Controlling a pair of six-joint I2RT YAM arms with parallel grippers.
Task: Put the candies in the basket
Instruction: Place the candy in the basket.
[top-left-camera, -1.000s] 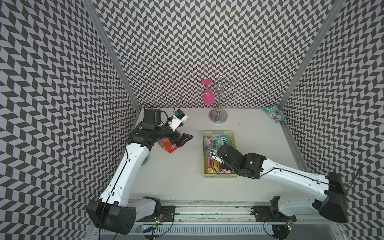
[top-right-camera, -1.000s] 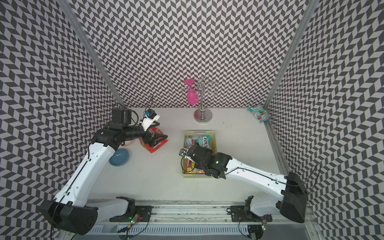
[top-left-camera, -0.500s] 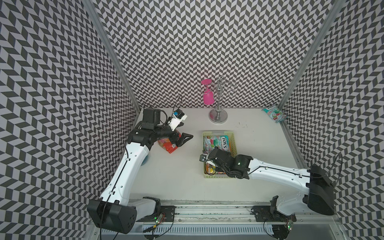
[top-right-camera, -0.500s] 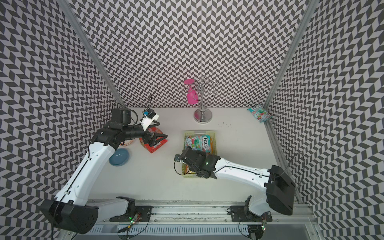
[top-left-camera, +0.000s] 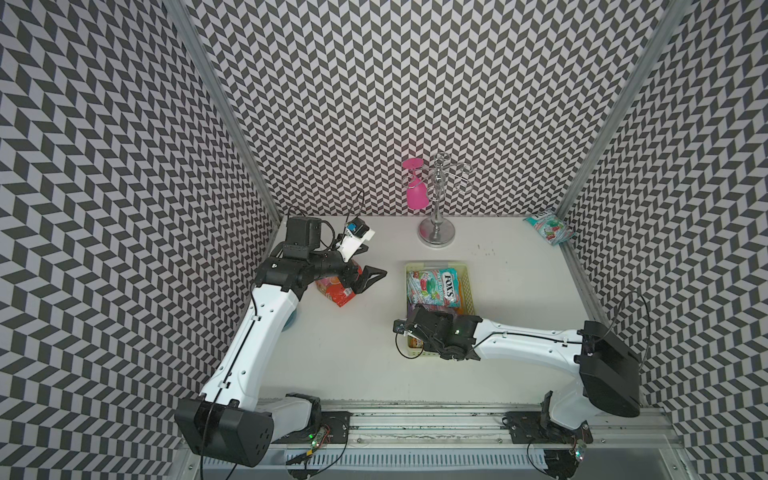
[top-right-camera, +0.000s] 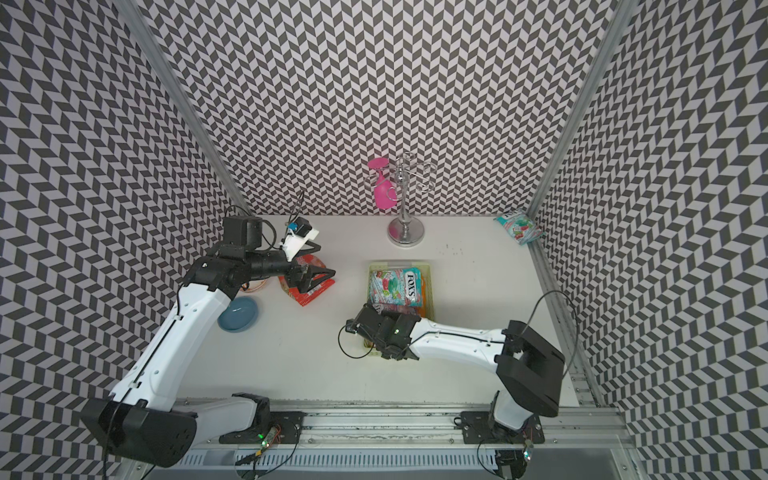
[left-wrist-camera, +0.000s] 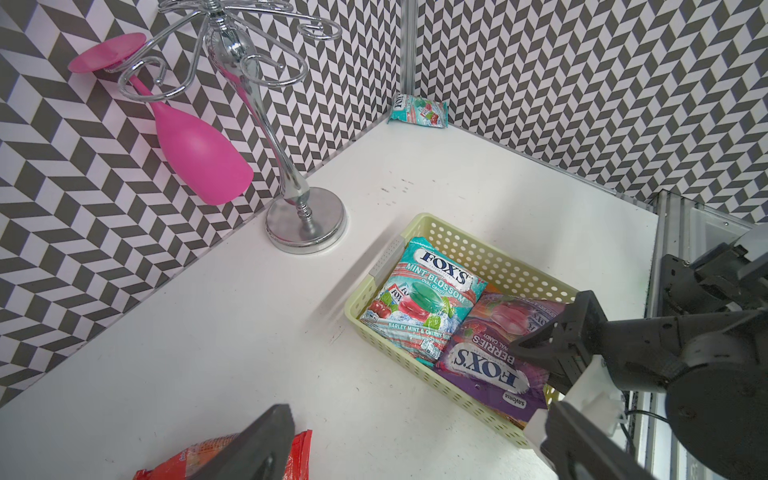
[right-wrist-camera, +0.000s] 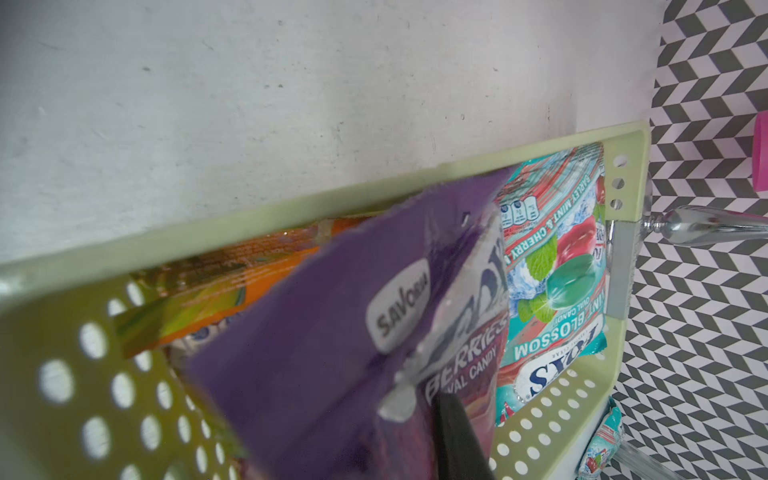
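Note:
The pale green basket (top-left-camera: 467, 270) (left-wrist-camera: 395, 345) (right-wrist-camera: 291, 203) holds a teal candy bag (top-left-camera: 432, 286) (left-wrist-camera: 419, 303), an orange bag (right-wrist-camera: 257, 266) and a purple candy bag (left-wrist-camera: 486, 365) (right-wrist-camera: 311, 353). My right gripper (left-wrist-camera: 536, 357) is over the basket's near end. The purple bag's end runs up between its fingers (right-wrist-camera: 457, 440), and only one finger shows there. My left gripper (top-left-camera: 368, 262) (top-right-camera: 320, 261) hangs open high above a red candy bag (top-left-camera: 338, 293) (left-wrist-camera: 300, 455) on the table to the left. Another teal candy bag (top-left-camera: 548, 226) (left-wrist-camera: 417, 110) leans in the back right corner.
A chrome glass stand (top-left-camera: 436, 232) with a pink glass (top-left-camera: 417, 197) hanging on it stands at the back, behind the basket. A round blue bowl (top-right-camera: 238, 316) sits beside the left arm. Patterned walls close three sides.
My right gripper has moved from the basket's middle toward its near end with the purple bag, and it has come down. The left arm has stayed put.

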